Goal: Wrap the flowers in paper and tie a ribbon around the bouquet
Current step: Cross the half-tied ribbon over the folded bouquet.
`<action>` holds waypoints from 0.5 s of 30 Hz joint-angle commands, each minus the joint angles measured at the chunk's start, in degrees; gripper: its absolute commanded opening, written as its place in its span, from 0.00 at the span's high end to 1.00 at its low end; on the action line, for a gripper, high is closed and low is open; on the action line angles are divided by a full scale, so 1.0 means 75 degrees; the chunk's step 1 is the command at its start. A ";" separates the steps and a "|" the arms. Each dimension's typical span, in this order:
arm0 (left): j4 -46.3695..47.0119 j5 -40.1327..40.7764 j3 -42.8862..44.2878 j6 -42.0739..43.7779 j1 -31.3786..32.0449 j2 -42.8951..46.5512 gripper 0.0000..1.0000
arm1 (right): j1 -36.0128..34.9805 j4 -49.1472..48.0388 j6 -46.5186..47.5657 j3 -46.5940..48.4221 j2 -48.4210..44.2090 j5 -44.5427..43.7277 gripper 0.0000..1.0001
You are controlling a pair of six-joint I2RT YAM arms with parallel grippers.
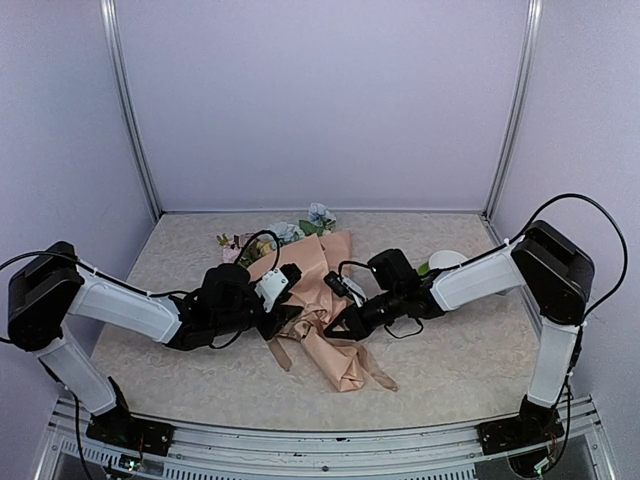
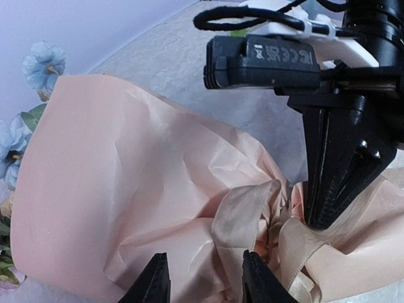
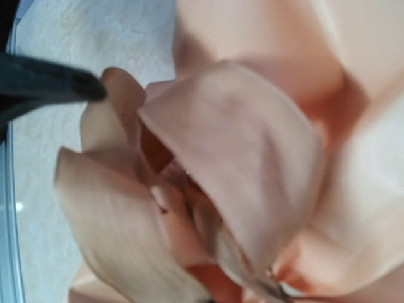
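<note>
Creased peach bouquet, blue blooms at its rim, wears a looped beige ribbon; left gripper parted, right gripper closed.

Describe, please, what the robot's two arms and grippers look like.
Both the left arm and right arm have white link shells with black joint housings and thin black cables looping alongside. The left gripper and right gripper have black tapering fingers; the right wrist carries a black module with a printed CE label.

White shells and black joints cover my arms; my right gripper is black, tapered, screwed, a black cable looped behind it.
</note>
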State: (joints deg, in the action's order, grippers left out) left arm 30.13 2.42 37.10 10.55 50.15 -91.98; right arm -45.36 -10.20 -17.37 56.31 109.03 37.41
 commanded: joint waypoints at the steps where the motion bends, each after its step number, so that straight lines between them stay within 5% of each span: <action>1: -0.0560 -0.0649 0.0218 -0.0051 -0.0094 -0.0039 0.59 | -0.0078 -0.0084 -0.0073 0.0170 -0.0013 0.0152 0.98; 15: -0.0446 -0.0271 0.0265 -0.0181 -0.0190 0.0247 0.61 | 0.0011 0.0547 0.0895 0.0475 -0.0674 0.0084 0.79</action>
State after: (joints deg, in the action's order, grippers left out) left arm 25.69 -2.63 39.09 10.26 49.50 -93.21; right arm -45.36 -8.43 -14.06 57.39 106.37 37.82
